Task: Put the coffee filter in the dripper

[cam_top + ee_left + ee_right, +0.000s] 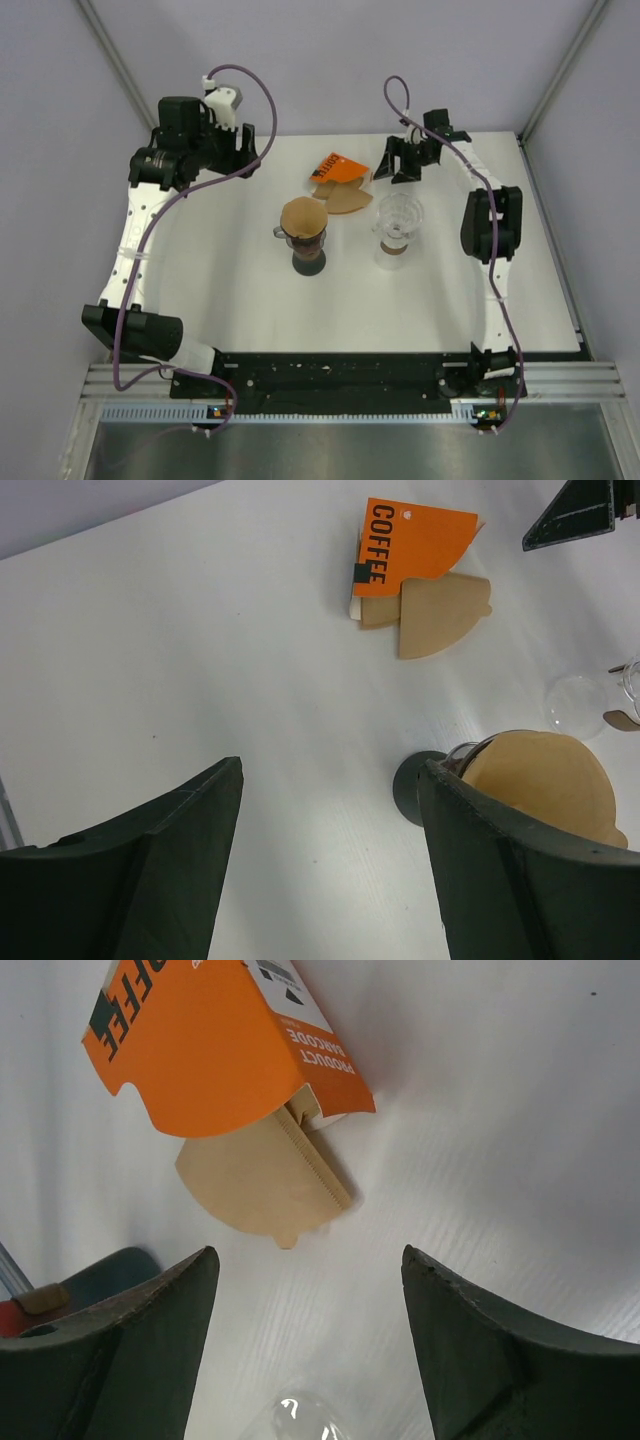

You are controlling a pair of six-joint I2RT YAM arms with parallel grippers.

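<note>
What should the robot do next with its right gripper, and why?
Probably lower the open right gripper onto the loose brown filter poking out from under the orange pack, then pinch it. The gripper hangs just beside that filter, holding nothing, and the clear glass dripper looks empty.

Brown filter (304,218) in dripper (280,232)

Table (220,275) open left of lined dripper (304,228); glass dripper (398,222), filter pack (338,172) right.

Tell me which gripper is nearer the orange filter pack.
Right. The right gripper hovers just right of the orange filter pack; the left gripper sits farther off to its left.
</note>
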